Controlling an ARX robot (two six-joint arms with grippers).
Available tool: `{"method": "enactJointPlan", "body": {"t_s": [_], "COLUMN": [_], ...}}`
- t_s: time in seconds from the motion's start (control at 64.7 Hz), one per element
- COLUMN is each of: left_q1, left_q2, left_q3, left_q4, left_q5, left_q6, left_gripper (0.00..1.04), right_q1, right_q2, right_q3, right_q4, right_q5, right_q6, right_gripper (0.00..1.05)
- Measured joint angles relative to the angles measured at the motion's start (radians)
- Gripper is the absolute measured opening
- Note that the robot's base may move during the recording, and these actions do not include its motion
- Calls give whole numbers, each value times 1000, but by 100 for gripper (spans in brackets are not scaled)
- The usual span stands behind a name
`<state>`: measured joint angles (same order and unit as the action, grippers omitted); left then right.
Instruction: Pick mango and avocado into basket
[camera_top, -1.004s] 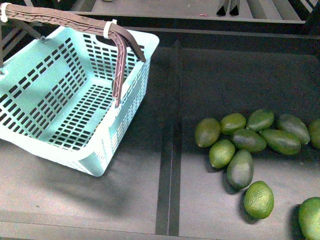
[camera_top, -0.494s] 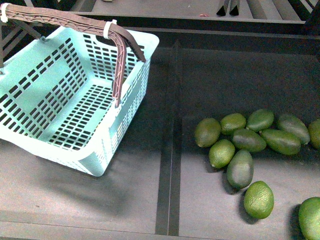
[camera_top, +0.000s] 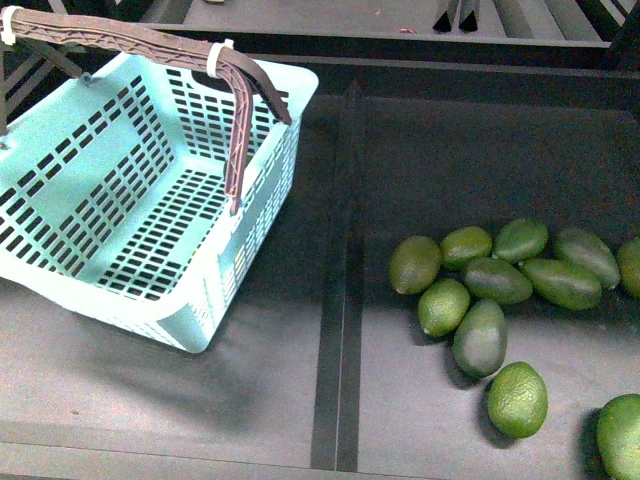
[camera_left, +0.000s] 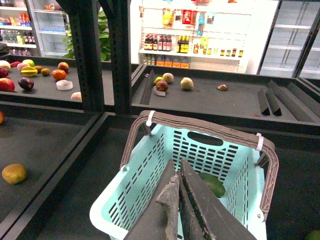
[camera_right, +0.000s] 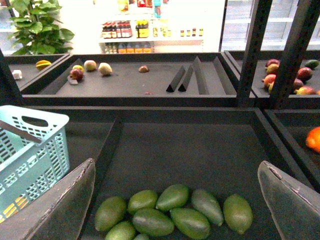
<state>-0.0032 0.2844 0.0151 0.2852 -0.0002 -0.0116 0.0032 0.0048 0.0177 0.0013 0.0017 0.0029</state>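
Front view: no change across the last second. The basket (camera_top: 192, 328) stands at the left of the dark shelf, and the green fruit (camera_top: 482, 282) lies in the same loose cluster in the right-hand bay. A raised divider (camera_top: 338, 300) runs between the two, well apart from the fruit. Neither arm appears in this view. What shows of the basket floor here is bare.

Left wrist view: the left gripper (camera_left: 176, 192) hangs over the basket with its fingers pressed together and nothing between them. A green shape (camera_left: 214, 184) shows beside them. Whether it lies inside the basket or beyond its slotted wall cannot be told.

Right wrist view: the right gripper (camera_right: 176, 165) is spread wide and empty, short of the fruit cluster and pointed forward over it.

Assessment: the stillness suggests a pause ahead of a pick, not progress. Judged from how things lie, the task is at or near its start. The right arm is the better placed, but must still move to one fruit and tilt down. Which pieces are mango and which avocado cannot be told with certainty; the rounder, brighter ones nearest the camera differ from the darker, elongated ones.
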Motion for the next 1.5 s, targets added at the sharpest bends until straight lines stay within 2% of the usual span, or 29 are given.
{"method": "enactJointPlan", "body": {"t_s": [0.324,0.417,1.035,1.051,1.236,1.298,1.329,1.499], "left_q1": [0,0,0,0,0,0,0,0], "left_q2": [-105,-246,-278,-278,-278,-278,-278,-278], "left_q3": [0,0,0,0,0,0,0,0], "left_q4": [-105,-271,-284,-284,-284,-284,-284,-284], "left_q5": [0,0,0,0,0,0,0,0], "left_q6": [0,1,1,0,0,0,2,2], "left_gripper": [2,2,2,37,76,94,98,96], "right_q1": [0,0,0,0,0,0,0,0], "right_q2": [0,0,0,0,0,0,0,0], "right_q3": [0,0,0,0,0,0,0,0], "right_q4": [0,0,0,0,0,0,0,0], "right_q5": [0,0,0,0,0,0,0,0], "right_q6": [0,0,0,0,0,0,0,0], "right_gripper": [96,96,96,96,96,96,96,96]}}
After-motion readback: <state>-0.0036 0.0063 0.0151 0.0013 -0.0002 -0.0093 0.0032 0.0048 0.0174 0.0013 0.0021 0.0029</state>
